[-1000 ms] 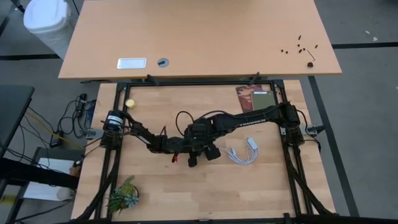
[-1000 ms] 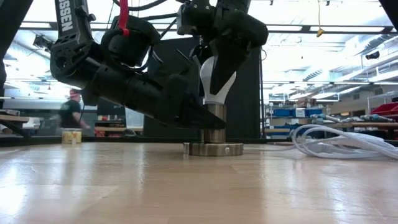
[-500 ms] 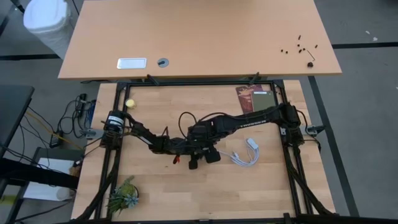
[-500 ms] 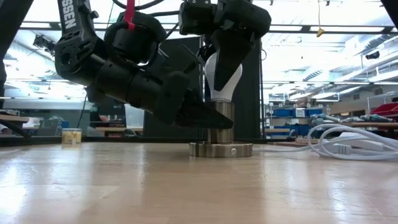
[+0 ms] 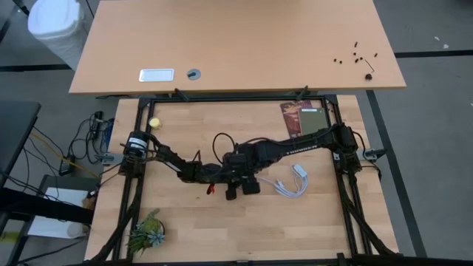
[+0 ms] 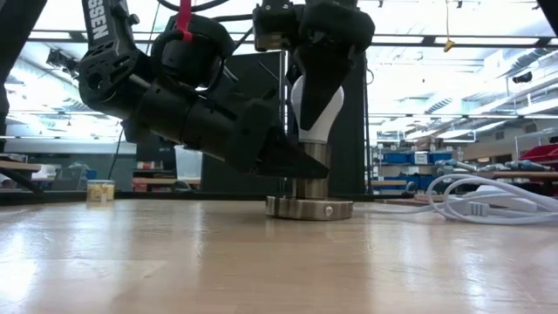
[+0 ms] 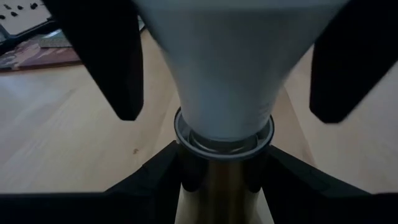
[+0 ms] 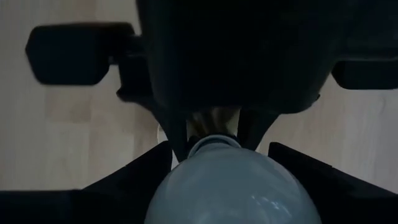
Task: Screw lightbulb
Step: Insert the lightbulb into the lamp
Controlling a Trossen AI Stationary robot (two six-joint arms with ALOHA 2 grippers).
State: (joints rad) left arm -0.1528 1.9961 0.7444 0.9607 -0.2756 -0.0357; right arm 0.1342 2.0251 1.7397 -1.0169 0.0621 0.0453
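The white lightbulb (image 6: 317,112) stands upright with its narrow base in the metal socket's neck (image 6: 309,171). The socket's round foot (image 6: 309,209) rests flat on the wooden table. My right gripper (image 6: 319,92) comes down from above and is shut on the bulb, whose dome (image 8: 231,183) shows between its fingers. My left gripper (image 6: 296,164) reaches in low from the table's left and is shut on the socket's neck (image 7: 221,186). In the high view both grippers (image 5: 235,176) meet mid-table and hide bulb and socket. My left gripper pinches the socket's upright neck (image 7: 186,180) between its two fingers, just under the rim. The fingers come nearly level from the table's left, tipped slightly down. The socket stands upright with its foot on the table. My right gripper pinches the bulb's widening body (image 7: 155,68) between its two fingers (image 7: 112,62), one on each side. The fingers point steeply down from above. The bulb stands upright, its base in the socket's rim (image 7: 224,140).
The socket's white cable (image 5: 290,183) lies coiled to the right of the grippers. A small yellow ball (image 5: 154,123) sits at the far left, a green plant (image 5: 145,230) at the near left, and a dark booklet (image 5: 303,117) at the far right.
My right gripper has rolled about its own pointing line with the bulb in its hold. The bulb still stands straight in the socket. The socket, held by my left gripper, has slid a little along the table, and its cable has shifted with it.
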